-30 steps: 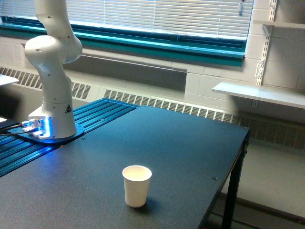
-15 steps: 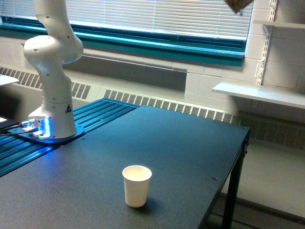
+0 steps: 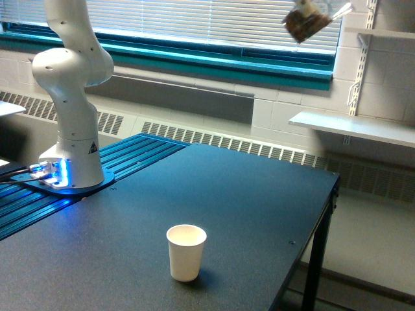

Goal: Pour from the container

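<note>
Clear container [image 3: 307,23] is way up at the top of the exterior view, towards the view's right, in front of the window blinds [image 3: 214,23]. It's tilted, blurred, and has brownish-dark stuff inside, can't tell what it is. Top edge of the frame cuts it off, so the gripper itself isn't visible; can't say whether it's open or clamped.

White paper cup [image 3: 186,251] stands upright on the dark table [image 3: 259,194], near the front edge, well below the container and off to the view's left of it. Its inside looks pale, seems empty, but the angle's shallow so not sure.

Robot arm [image 3: 68,97] — white base and lower links — sits at the view's left on a blue ribbed platform [image 3: 130,159], w/ a blue light glowing at its foot. Upper links run out of frame at the top.

Behind the table: teal window sill [image 3: 214,61], radiator grille along the wall, white shelf [image 3: 353,126] on the view's right. Container & paper cup are well apart, nothing touching.
</note>
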`<state>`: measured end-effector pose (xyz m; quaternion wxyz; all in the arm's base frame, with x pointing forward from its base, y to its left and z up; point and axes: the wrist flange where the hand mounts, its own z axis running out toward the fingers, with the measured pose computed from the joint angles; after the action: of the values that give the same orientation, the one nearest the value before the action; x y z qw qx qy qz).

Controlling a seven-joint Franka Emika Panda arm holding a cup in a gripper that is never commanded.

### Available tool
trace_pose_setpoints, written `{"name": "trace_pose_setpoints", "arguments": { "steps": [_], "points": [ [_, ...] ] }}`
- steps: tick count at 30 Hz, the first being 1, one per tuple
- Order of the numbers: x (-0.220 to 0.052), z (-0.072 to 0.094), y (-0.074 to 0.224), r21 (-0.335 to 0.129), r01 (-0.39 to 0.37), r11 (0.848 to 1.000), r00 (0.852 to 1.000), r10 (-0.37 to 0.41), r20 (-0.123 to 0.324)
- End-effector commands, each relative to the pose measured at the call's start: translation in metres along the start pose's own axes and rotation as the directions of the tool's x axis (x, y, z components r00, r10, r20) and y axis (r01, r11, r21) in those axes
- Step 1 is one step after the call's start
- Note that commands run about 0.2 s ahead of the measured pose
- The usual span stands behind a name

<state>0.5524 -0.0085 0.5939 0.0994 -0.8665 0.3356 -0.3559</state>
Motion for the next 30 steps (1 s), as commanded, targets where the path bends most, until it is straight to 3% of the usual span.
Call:
{"name": "trace_pose_setpoints", "arguments": {
  "steps": [1,10,30],
  "points": [
    [0.029,-0.012,0.051,-0.038,-0.049,0.998,0.998,0.047,-0.036],
    [0.028,-0.006,0.101,-0.103,-0.078,0.992,0.997,0.076,-0.024],
    [-0.008,0.014,0.182,-0.172,-0.102,0.98,0.993,0.111,0.041]
  ]
}}
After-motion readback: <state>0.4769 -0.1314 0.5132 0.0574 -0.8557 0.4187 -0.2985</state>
